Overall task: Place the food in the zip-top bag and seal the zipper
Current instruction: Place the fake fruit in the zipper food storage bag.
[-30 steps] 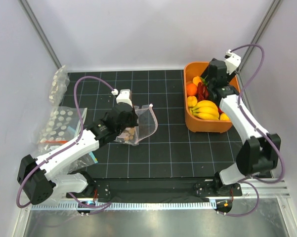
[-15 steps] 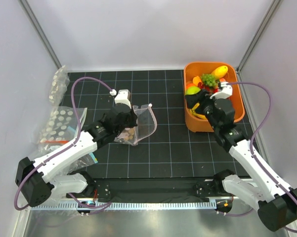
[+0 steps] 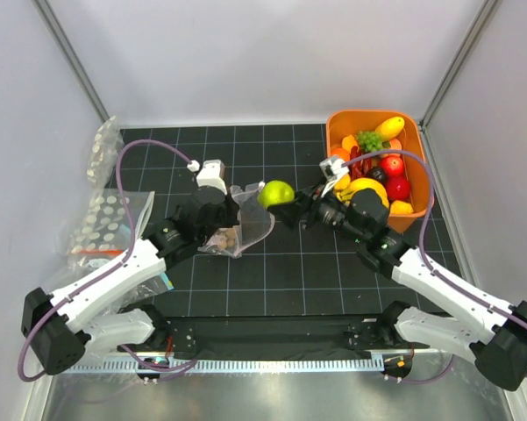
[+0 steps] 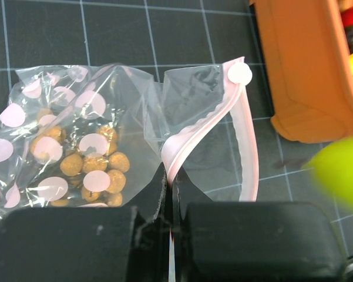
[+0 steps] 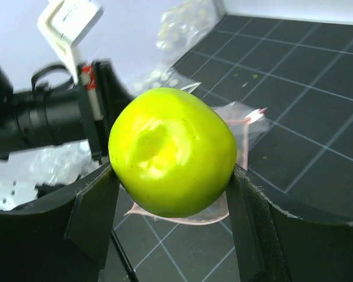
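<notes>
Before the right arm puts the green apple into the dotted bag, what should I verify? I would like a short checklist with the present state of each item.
1. The glossy green toy apple is gripped between the right fingers: ok.
2. The left fingers are shut on the pale pink zipper strip of the clear dotted plastic bag: ok.
3. Bag mouth held open: ok.
4. Apple over the mouth: not ok; it is beside the rim.
5. Mouth wide enough for the apple: cannot tell.
6. The brown nut-like cluster lies inside the bag: ok.
</notes>
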